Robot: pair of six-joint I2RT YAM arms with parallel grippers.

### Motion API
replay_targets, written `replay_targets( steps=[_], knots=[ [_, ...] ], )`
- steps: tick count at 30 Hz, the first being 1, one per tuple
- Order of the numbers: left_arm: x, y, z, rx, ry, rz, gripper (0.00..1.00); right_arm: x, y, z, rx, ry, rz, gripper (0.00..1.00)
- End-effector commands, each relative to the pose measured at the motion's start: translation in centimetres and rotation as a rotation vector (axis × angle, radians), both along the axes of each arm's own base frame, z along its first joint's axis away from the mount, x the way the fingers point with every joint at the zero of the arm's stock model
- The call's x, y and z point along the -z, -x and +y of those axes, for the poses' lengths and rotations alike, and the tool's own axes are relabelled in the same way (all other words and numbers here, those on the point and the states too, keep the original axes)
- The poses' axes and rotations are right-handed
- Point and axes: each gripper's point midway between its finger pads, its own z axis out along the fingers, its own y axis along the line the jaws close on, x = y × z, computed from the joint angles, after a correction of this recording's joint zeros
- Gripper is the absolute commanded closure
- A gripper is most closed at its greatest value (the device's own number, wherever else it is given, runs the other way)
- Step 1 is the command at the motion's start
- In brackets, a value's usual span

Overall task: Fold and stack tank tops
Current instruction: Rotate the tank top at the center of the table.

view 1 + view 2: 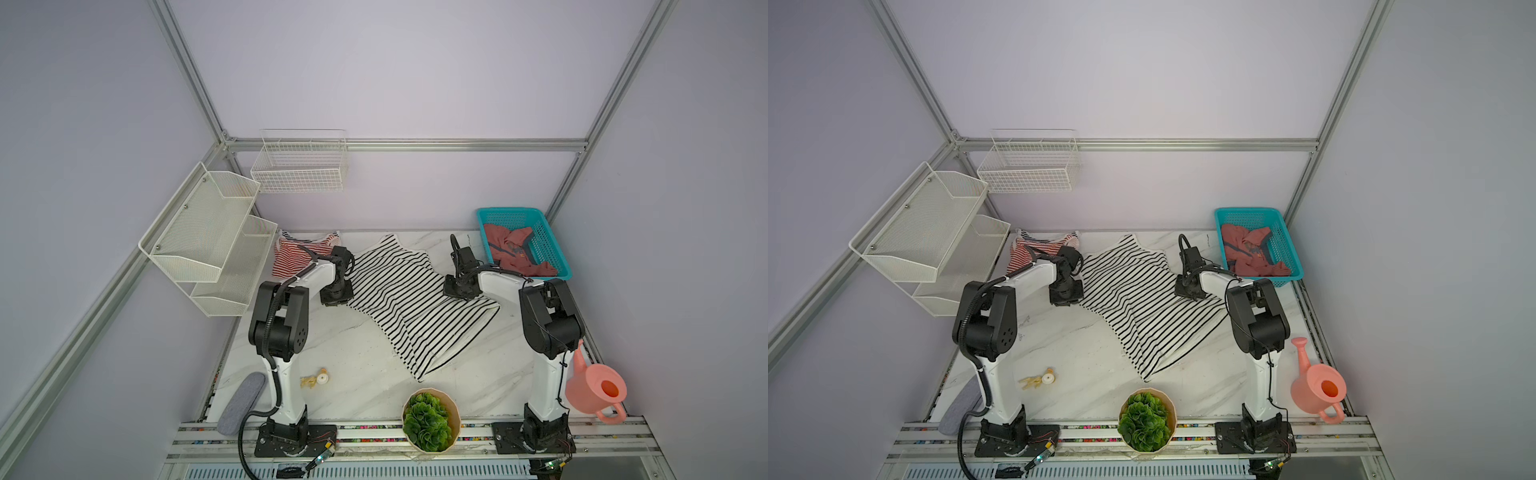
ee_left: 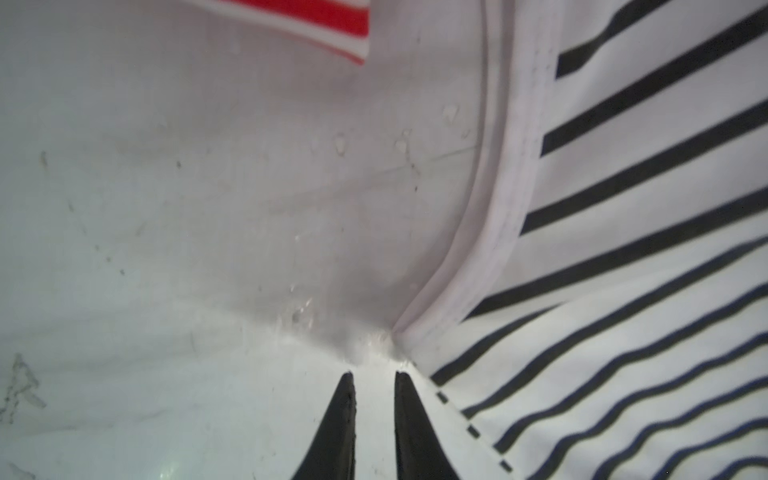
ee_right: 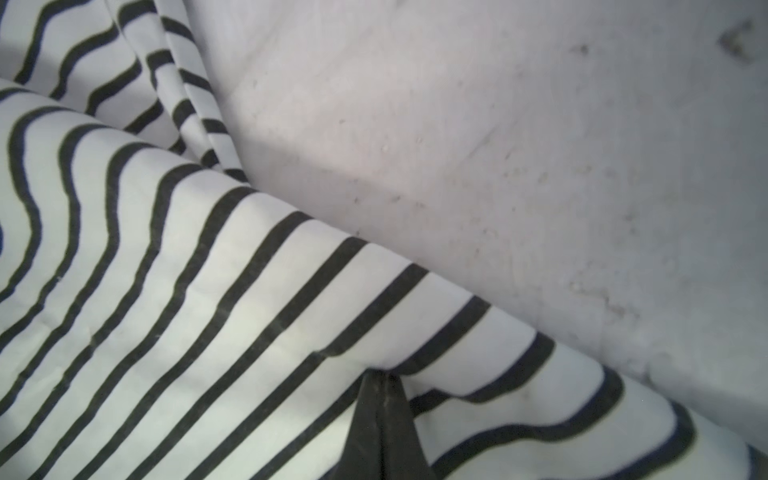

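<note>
Basket (image 1: 546, 245) with dusty-red tank top (image 1: 513, 249)

Black-and-white striped tank top (image 1: 407, 303), red-and-white striped top (image 1: 291, 259), dusty-red top (image 1: 509, 254), teal basket (image 1: 509, 211)

We see a robot lab cell: an aluminium frame (image 1: 415, 144) with plain panels (image 1: 395, 83) encloses the tabletop (image 1: 345, 332), the left arm (image 1: 286, 374) and right arm (image 1: 544, 382) bolted to its front rail (image 1: 374, 434). Household things share it: a watering can (image 1: 590, 388), a potted plant (image 1: 428, 419), a black-and-white striped tank top (image 1: 399, 291)
</note>
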Motion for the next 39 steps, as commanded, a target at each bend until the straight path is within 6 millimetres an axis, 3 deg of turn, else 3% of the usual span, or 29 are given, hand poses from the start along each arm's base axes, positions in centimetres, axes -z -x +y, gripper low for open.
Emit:
replay_targets(
  steps=[1,5,8,12,16,20,26,33,39],
  knots=[
    [-1.1,1.6,-1.1,-0.01,0.053,-0.025,0.8,4.1,1.6,-2.7,-0.004,0.137,0.155,1.0],
    [-4.0,1.7,-2.3,0.006,0.104,-0.092,0.78,3.2,-0.5,-2.8,-0.02,0.178,0.134,1.0],
    [-8.2,-0.6,-3.8,0.042,0.171,-0.206,0.76,0.6,-1.9,-2.4,-0.033,0.171,0.066,0.97],
    [-12.6,-5.8,-6.1,0.115,0.247,-0.359,0.73,-4.5,-2.6,-1.4,-0.05,0.093,-0.064,0.77],
    [-13.7,-11.5,-8.3,0.179,0.288,-0.419,0.74,-7.9,-0.9,-0.3,-0.051,-0.031,-0.138,0.6],
    [-12.2,-16.1,-10.1,0.216,0.318,-0.439,0.75,-8.2,1.6,0.1,-0.044,-0.122,-0.129,0.6],
    [-9.3,-19.8,-11.6,0.24,0.359,-0.447,0.75,-4.3,4.9,-0.1,-0.014,-0.161,-0.028,0.77],
    [-4.9,-20.0,-12.2,0.222,0.4,-0.402,0.77,-1.0,6.1,-0.1,-0.009,-0.146,0.053,0.76],
    [0.5,-17.6,-8.1,0.067,0.325,-0.275,0.85,2.2,6.8,-0.8,0.008,-0.093,0.143,0.75]
  ],
)
